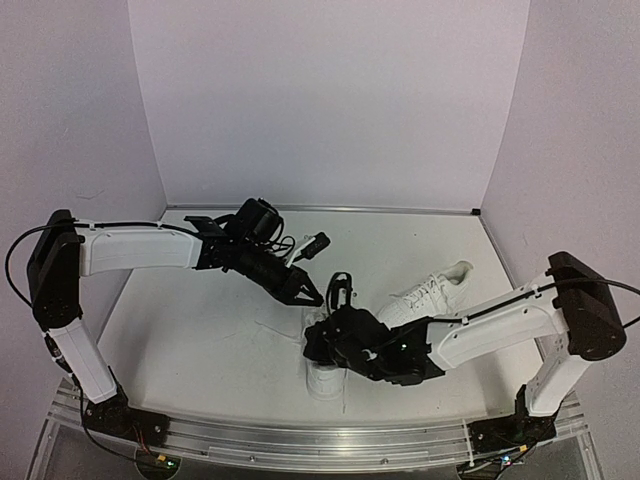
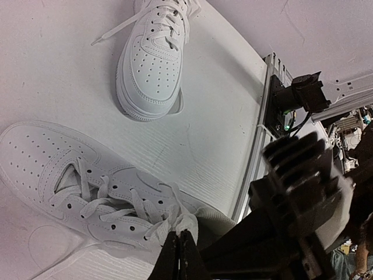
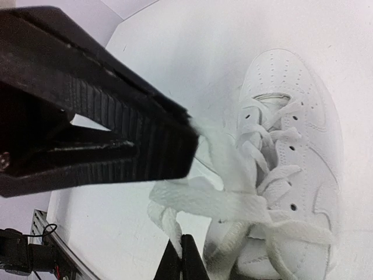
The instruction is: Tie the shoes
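Pale lilac walls close round a white table (image 1: 200,330) bearing two all-white low-top sneakers. The near sneaker (image 1: 325,380) sits just left of centre under my wrists, and the far sneaker (image 1: 430,292) lies to its right. My left gripper (image 2: 178,248) is pinched on a bunch of the near sneaker's flat white lace (image 3: 221,201), and my right gripper (image 3: 182,254) is closed on another stretch. The lace looks limp and slippery. I judge it best held close to the knot, since the light shoe may drag.

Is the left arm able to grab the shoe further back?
Probably not right now. The left gripper seems shut on a lace of the near shoe, and the right gripper is closed on that shoe's lace too.
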Motion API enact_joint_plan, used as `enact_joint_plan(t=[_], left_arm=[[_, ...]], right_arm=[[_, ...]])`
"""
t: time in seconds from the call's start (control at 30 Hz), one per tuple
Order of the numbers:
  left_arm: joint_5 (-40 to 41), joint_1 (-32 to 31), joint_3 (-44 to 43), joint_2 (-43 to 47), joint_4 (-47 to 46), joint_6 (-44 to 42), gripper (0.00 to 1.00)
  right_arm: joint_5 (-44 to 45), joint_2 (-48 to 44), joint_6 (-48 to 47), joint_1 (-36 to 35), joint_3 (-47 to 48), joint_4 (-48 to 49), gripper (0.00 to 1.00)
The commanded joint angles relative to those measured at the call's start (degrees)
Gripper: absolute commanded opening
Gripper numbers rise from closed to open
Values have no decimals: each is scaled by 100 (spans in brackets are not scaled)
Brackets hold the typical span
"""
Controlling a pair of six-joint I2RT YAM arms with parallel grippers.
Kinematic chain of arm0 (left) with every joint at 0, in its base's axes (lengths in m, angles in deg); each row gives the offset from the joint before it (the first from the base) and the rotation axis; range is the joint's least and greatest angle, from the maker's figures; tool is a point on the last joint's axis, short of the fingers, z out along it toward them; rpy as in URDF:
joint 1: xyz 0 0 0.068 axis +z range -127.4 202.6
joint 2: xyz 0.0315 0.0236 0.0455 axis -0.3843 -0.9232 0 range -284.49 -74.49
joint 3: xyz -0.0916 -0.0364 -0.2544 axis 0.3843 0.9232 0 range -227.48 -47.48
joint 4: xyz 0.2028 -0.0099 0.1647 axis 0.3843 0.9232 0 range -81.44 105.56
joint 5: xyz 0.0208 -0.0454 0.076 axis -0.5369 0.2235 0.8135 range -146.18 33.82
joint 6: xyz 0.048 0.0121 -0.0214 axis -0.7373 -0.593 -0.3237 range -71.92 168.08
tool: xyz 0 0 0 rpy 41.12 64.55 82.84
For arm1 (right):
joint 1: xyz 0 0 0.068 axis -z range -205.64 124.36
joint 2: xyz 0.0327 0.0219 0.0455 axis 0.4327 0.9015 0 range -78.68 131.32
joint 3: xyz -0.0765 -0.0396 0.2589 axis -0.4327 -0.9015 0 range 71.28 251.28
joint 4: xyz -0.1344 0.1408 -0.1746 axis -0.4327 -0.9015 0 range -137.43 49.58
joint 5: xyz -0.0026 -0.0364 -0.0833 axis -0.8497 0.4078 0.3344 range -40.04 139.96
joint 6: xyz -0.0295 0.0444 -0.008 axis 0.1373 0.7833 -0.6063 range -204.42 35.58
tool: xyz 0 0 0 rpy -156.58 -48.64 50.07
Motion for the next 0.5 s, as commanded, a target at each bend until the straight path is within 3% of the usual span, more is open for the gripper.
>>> enact_joint_plan(t=[0.0, 0.47], left_arm=[[225, 31, 11, 286, -117, -28, 0], [843, 116, 397, 531, -201, 68, 0]], right_arm=[[192, -647, -13, 37, -261, -284, 0], [526, -1691, 34, 58, -835, -1321, 0]])
